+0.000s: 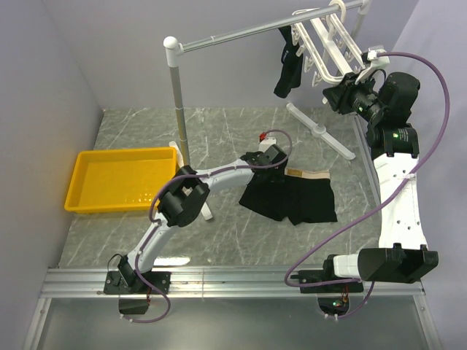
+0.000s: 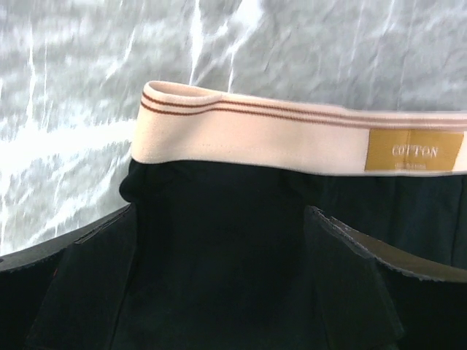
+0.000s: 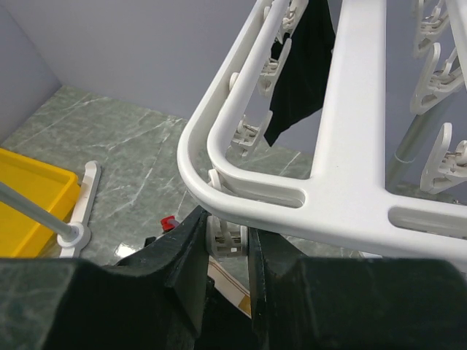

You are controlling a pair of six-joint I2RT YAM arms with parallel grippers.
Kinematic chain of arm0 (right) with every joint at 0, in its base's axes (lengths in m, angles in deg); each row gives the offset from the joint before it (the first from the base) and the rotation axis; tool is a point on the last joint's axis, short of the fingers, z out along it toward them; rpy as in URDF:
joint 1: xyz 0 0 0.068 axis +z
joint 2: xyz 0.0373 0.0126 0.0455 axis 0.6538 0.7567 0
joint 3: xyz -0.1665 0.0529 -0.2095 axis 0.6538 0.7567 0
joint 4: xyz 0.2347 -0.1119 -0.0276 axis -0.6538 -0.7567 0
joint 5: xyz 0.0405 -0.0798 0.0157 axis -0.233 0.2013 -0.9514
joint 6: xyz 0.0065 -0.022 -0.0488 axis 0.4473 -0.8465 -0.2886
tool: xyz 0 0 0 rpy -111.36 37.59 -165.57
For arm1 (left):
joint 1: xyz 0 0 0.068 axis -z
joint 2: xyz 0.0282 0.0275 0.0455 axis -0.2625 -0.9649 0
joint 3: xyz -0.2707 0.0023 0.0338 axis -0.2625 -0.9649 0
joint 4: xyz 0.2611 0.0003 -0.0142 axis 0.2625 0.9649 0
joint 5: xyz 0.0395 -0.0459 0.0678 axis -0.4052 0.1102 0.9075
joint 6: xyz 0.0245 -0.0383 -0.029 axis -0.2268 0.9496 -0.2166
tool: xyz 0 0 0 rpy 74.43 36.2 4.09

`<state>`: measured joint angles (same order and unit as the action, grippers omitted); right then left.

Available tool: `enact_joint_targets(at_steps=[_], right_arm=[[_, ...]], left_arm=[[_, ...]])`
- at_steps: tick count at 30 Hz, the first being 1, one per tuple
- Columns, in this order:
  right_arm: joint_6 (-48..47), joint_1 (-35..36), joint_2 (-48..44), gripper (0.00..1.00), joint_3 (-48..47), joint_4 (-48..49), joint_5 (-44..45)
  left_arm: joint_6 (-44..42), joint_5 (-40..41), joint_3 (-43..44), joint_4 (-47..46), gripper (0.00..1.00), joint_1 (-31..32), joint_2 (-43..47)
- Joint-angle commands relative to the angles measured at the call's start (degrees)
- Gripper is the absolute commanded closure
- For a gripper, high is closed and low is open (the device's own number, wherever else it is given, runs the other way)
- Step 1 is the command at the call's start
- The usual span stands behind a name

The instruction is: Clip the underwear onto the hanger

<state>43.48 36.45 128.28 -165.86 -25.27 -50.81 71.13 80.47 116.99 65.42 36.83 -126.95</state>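
Left end effector (image 2: 219,219) gapes over one underwear (image 2: 241,135); right end effector (image 3: 228,230) pinches one clip (image 3: 227,244) under one hanger (image 3: 350,160).

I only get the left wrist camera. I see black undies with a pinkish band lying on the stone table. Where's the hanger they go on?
Observer: The hanger hangs from a grey rail at the back right, well above the underwear.
Operator: Is the other arm doing anything?
Observer: The right arm's fingers are up there, closed on a white clip under the hanger's corner.
Operator: Is anything on it already?
Observer: Yes, a smaller black garment dangles from its other end.
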Motion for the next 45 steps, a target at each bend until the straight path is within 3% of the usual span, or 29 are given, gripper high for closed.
enact_joint_targets(at_steps=[1, 9, 12, 16, 21, 24, 25, 26, 30, 34, 45], right_arm=[[-0.01, 0.25, -1.3, 1.0, -0.15, 2.33, -0.15], [-1.33, 0.25, -1.57, 1.0, -0.16, 1.62, 0.29], [-1.16, 0.25, -1.48, 1.0, -0.24, 1.45, 0.29], [-1.16, 0.16, -1.74, 1.0, 0.46, 1.54, 0.29], [-1.25, 0.16, -1.74, 1.0, 0.72, 1.36, 0.38], [-0.98, 0.16, -1.74, 1.0, 0.73, 1.54, 0.12], [-0.98, 0.16, -1.65, 1.0, 0.55, 1.45, 0.03], [-0.98, 0.16, -1.65, 1.0, 0.55, 1.36, 0.11], [-0.72, 0.16, -1.65, 1.0, 0.72, 1.36, 0.03], [0.42, 0.08, -1.57, 1.0, 0.99, 1.62, -0.59], [2.18, 0.08, -1.92, 1.0, 1.69, 2.24, -1.03]], left_arm=[[-3.42, 1.85, 4.7, 0.04, 0.01, 0.07, -3.94], [-6.41, 2.57, 3.31, 1.98, 0.03, 0.07, -8.43], [-8.78, 0.29, 3.13, 2.16, 0.13, 0.07, -9.13], [-10.01, -1.74, 3.22, 3.3, 0.38, 0.15, -10.37], [-12.12, -2.53, 3.39, 4.44, 0.59, 0.42, -11.33], [-13.27, -3.5, 4.18, 4.01, 0.79, 0.33, -11.25], [-13.62, -4.11, 4.1, 3.31, 0.96, 0.24, -10.12], [-13.79, -4.64, 2.96, 2.08, 0.99, 0.07, -8.97], [-17.56, -6.57, -6.14, -13.1, 1.0, -0.02, 0.86], [-25.72, -8.68, -14.52, -34.96, 1.0, -0.02, 11.24], [-39.37, -16.68, -19.37, -56.8, 1.0, 0.86, 15.55]])
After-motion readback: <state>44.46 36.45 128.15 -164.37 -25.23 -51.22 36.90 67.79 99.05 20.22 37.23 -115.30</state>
